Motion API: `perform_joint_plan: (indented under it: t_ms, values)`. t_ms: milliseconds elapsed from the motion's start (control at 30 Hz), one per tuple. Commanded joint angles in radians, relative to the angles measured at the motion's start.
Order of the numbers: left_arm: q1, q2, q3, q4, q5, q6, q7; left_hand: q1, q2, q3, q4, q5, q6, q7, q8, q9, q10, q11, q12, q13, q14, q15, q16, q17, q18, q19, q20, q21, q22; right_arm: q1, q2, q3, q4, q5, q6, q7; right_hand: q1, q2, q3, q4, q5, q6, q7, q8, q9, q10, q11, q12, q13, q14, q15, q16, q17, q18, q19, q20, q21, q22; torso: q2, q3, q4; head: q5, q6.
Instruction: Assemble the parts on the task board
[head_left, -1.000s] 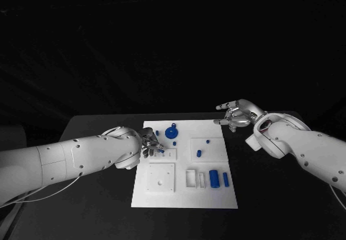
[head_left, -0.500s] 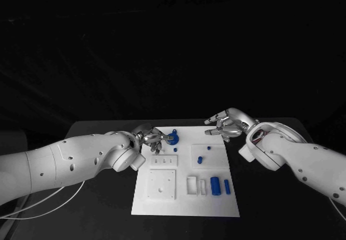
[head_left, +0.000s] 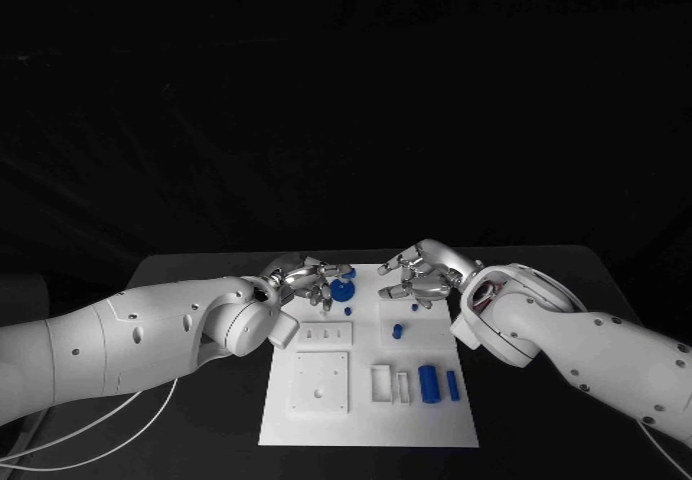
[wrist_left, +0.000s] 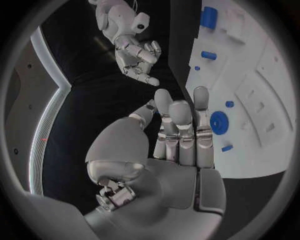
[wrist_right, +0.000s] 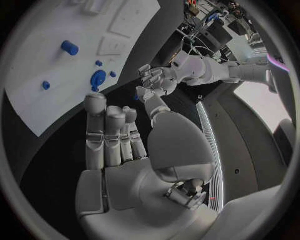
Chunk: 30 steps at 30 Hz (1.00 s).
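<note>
The white task board (head_left: 361, 420) lies in the middle of the black table. A round blue disc part (head_left: 343, 290) stands near its far edge, with small blue pegs (head_left: 400, 329) behind and beside it. Two blue cylinders (head_left: 427, 380) lie at the near right. My left hand (head_left: 306, 277) hovers at the board's far left corner, just left of the disc, fingers curled, with a small blue part at their tips. My right hand (head_left: 411, 278) hangs over the far edge right of the disc, empty. The left wrist view shows the left hand (wrist_left: 181, 135) beside the disc (wrist_left: 219, 121); the right wrist view shows the flat right hand (wrist_right: 119, 145).
A white square plate (head_left: 323, 378) and narrow white slot frames (head_left: 389, 382) sit on the board's near half. Black table (head_left: 188, 440) surrounds the board on all sides. Both white forearms (head_left: 144, 340) reach in along the board's flanks.
Both hands have drawn together at the board's far edge: the left one went from the board's left side toward the disc, the right one came leftward from the far right corner. The view has shifted.
</note>
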Motion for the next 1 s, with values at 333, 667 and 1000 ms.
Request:
perform_joint_plan:
  t_ms: [333,667,1000]
  values:
    - [0.001,0.006,-0.003,0.009,0.035,0.055,0.059,0.017,0.02,0.005,-0.019,0.035,0.123,-0.093,0.004,0.041,0.027,-0.013,0.018,0.013,-0.001,-0.001,0.011,0.01,-0.012,0.01,-0.01,-0.007,0.016,-0.001,0.029,-0.013,0.022,-0.044,-0.113,-0.041,-0.004,-0.006,-0.01,0.008,-0.043,0.003,0.002,0.002,0.001,0.014,0.001,0.0,0.002,0.013,-0.001,-0.004,0.0,0.012,-0.001,-0.002,0.01,0.059,0.001,0.0008,0.0007,-0.001,0.0]
    - [0.001,0.008,-0.004,0.015,-0.021,0.085,0.059,0.018,0.018,0.006,-0.024,0.038,0.123,-0.093,0.003,0.05,0.027,-0.013,0.022,0.014,-0.001,-0.001,0.014,0.012,-0.011,0.011,-0.01,-0.009,0.022,-0.001,0.038,-0.014,0.029,-0.06,-0.144,-0.043,0.006,-0.009,-0.012,0.028,-0.072,-0.003,0.003,0.002,0.001,0.014,0.002,-0.003,0.001,0.014,0.0,-0.006,0.0,0.013,0.0,-0.001,0.007,0.059,0.001,0.0008,0.0001,-0.001,-0.003]
    - [0.001,0.009,-0.004,0.017,-0.042,0.107,0.057,0.018,0.017,0.006,-0.025,0.038,0.123,-0.093,0.003,0.05,0.027,-0.013,0.022,0.014,-0.001,-0.001,0.015,0.012,-0.01,0.011,-0.009,-0.009,0.023,-0.001,0.047,-0.014,0.025,-0.065,-0.143,-0.044,0.014,-0.008,0.001,0.037,-0.104,0.002,0.002,0.002,0.001,0.016,0.001,-0.002,0.002,0.016,-0.001,-0.006,0.001,0.012,0.002,-0.002,0.01,0.06,0.001,0.0007,-0.0003,-0.003,-0.005]
